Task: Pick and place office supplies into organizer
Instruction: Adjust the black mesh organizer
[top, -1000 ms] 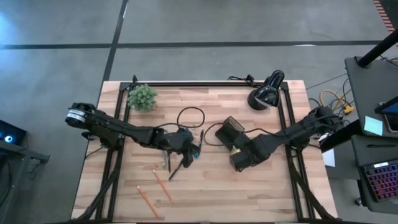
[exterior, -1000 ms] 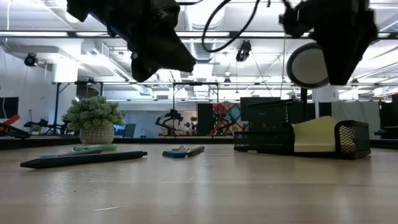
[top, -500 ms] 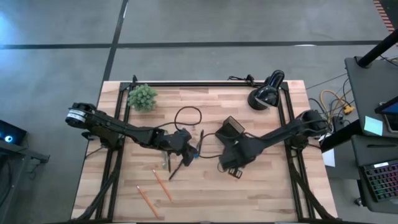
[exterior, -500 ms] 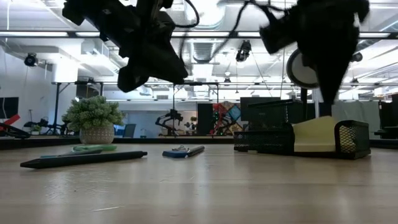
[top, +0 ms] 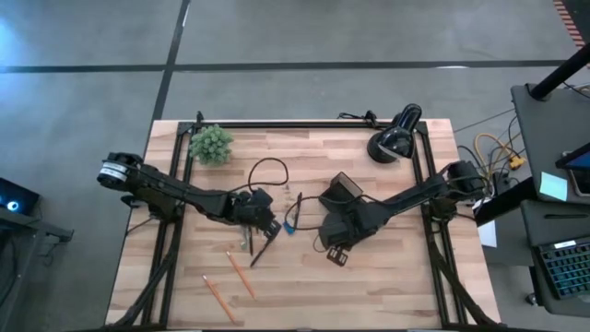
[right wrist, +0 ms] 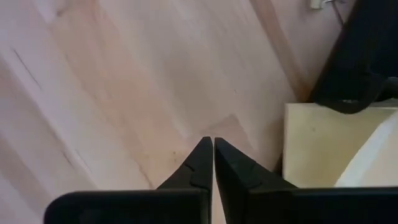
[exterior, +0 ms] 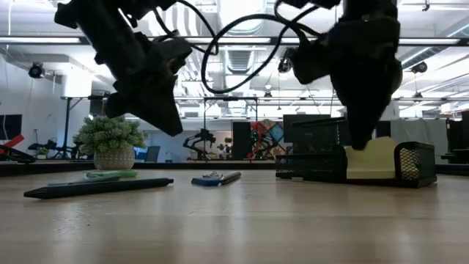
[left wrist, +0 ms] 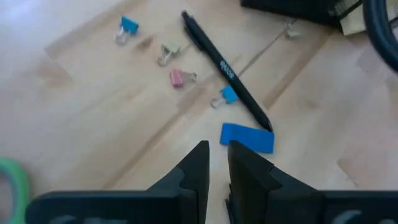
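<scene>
- Right gripper (right wrist: pixel 213 163): fingers pressed together with nothing between them, hanging over bare wood; in the high view it sits just right of centre, close below the organizer (top: pixel 343 191).
- Left gripper (left wrist: pixel 215 163): fingers nearly together, a thin slit between them, gripping nothing; in the high view it lies left of centre, above the table (top: pixel 387 286).
- Organizer: a black box at the centre of the high view; in the low view it stands at the right with a mesh end, holding the yellow sticky-note pad (exterior: pixel 374 159).
- Dark pen (left wrist: pixel 225 68): lies diagonally in the upper middle of the left wrist view, one end touching the blue piece (left wrist: pixel 248 137), which lies just beyond the left fingertips.
- Small clips: blue (left wrist: pixel 127 28), pale (left wrist: pixel 166 53), pink (left wrist: pixel 179 77) and another blue (left wrist: pixel 226 96), scattered beside the pen.
- Two orange pencils (top: pixel 241 275): lower left of the high view, well apart from the organizer.
- Green scissors handle (left wrist: pixel 13 180): at the left edge of the left wrist view.
</scene>
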